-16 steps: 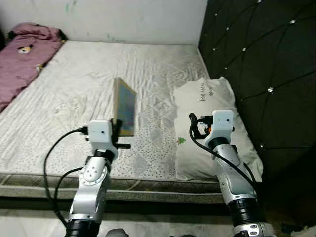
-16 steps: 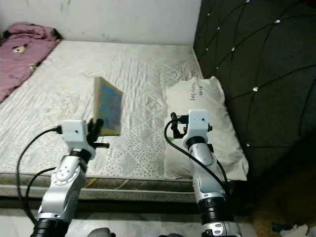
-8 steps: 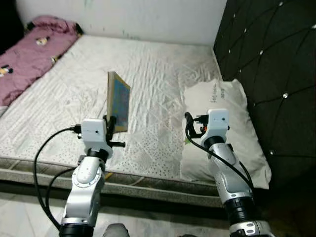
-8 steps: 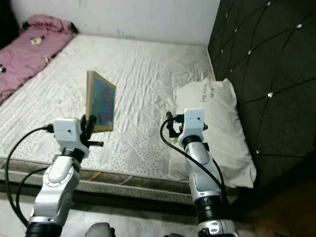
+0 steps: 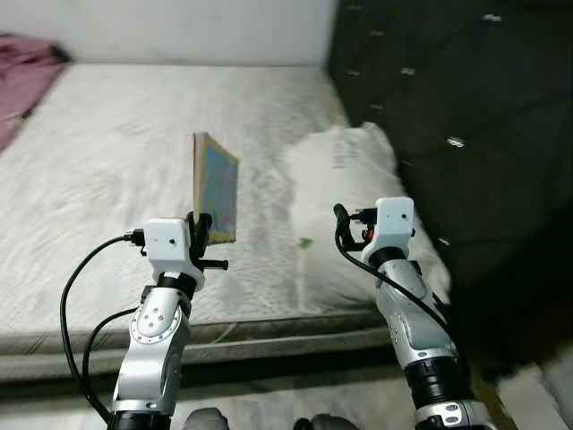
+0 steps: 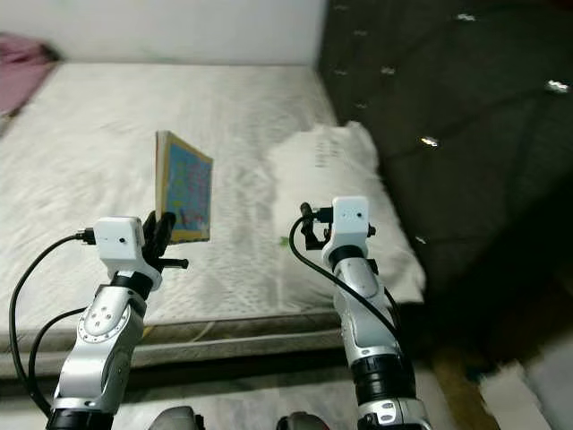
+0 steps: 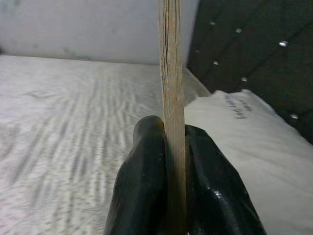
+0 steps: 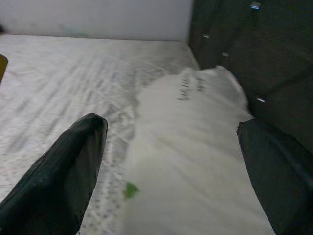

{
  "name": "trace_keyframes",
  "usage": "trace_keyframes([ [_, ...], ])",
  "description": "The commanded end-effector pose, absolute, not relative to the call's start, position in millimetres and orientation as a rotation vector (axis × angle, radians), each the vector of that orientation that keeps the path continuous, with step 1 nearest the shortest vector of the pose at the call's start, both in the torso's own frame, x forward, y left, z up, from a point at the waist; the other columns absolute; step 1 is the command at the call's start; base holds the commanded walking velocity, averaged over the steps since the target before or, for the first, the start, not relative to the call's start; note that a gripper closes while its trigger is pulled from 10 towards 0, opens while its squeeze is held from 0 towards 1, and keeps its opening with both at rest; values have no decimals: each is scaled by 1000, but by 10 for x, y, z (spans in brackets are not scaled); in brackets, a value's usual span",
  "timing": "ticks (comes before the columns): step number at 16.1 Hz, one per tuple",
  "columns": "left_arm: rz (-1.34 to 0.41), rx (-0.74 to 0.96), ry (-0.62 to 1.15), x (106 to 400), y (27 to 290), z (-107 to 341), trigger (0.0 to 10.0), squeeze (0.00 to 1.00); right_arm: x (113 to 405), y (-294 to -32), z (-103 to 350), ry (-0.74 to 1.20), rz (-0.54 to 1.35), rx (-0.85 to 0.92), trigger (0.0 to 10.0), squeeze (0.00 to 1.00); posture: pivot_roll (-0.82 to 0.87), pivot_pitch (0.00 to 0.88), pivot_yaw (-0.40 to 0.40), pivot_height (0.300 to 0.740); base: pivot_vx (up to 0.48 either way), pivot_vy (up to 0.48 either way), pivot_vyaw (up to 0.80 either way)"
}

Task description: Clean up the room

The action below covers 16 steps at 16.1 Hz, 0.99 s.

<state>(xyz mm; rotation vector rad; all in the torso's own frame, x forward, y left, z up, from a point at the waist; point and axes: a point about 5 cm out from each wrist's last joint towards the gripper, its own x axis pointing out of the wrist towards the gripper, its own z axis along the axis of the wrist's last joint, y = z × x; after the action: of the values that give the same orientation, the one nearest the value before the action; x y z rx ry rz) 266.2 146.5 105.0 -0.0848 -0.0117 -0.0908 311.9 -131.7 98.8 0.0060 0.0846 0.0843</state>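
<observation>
Mattress (image 5: 107,152): bare and quilted, spanning the scene from 9 to 12 o'clock, with a white pillow (image 5: 345,170) at 3 o'clock against the dark tufted headboard (image 5: 448,90). Picture book (image 5: 215,188): upright at centre, clear of the bedding, apparently lifted for tidying away. Left gripper (image 7: 168,161): clamped on the book's lower edge; right gripper (image 8: 171,147): fingers spread, empty, at 4 o'clock over the pillow

The view has swung toward the headboard (image 5: 448,98).
</observation>
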Motion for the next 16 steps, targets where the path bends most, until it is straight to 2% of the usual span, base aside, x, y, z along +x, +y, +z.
trace_keyframes([
  [1, -98, -94, -55, 2657, 1449, 1163, 10000, 0, 3110, -1306, 991, 88, 88, 15, 10000, 0, 118, 0, -44, 740, 0, 0, -800],
  [7, -112, -111, -46, 2650, 1415, 1169, 10000, 0, 3078, -1298, 950, 98, 77, 27, 10000, 0, 116, 0, -25, 740, 0, 0, -750],
  [14, -130, -95, -70, 2706, 1378, 1246, 10000, 0, 3075, -1282, 973, 75, 96, 9, 10000, 0, 111, 0, -19, 740, 0, 0, 0],
  [16, -128, -98, -66, 2679, 1375, 1237, 10000, 0, 3065, -1272, 973, 74, 106, -23, 10000, 0, 110, 0, -19, 740, 0, 0, 800],
])
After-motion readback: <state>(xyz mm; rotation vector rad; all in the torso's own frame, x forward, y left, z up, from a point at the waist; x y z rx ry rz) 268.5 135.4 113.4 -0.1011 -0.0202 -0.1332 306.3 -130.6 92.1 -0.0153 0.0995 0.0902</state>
